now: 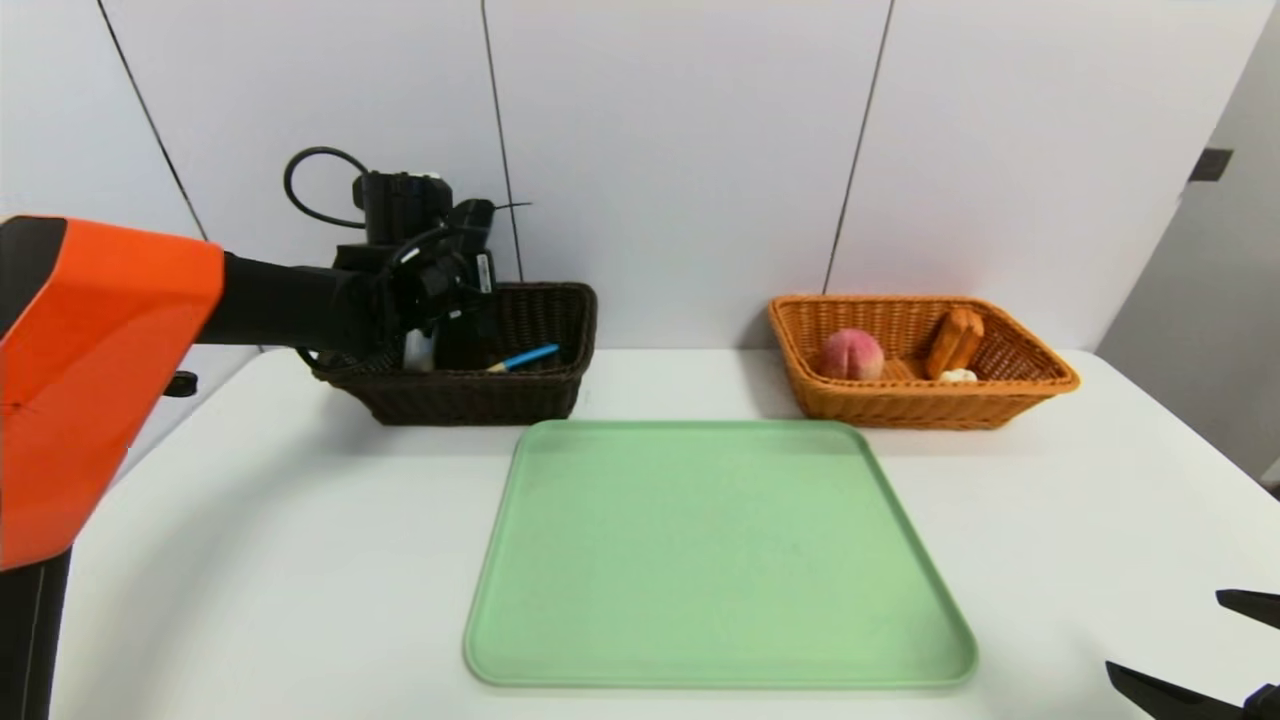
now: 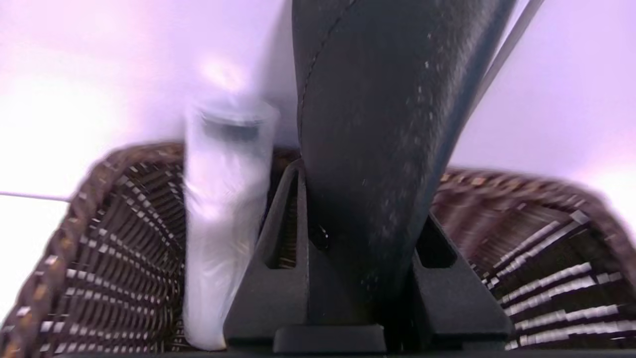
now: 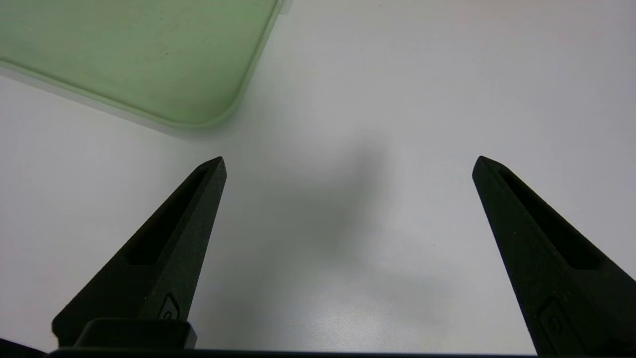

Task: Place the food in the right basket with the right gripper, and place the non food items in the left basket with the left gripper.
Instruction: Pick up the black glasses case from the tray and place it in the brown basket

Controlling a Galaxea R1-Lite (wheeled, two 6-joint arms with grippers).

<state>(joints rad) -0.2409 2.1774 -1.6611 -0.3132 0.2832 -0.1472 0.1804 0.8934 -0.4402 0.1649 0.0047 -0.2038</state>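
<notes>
Parked nearest the camera, beyond the green tray's near right corner, the right gripper hangs over bare table with its jaws spread wide and nothing between them. Behind the tray's far left corner, the left gripper reaches over the dark left basket, its jaws closed on a big black object. A whitish cylinder and a blue pen already lie inside. Released too high or too near the rim, the black object could tip out. Peach and bread sit in the orange right basket, behind the tray's far right corner.
</notes>
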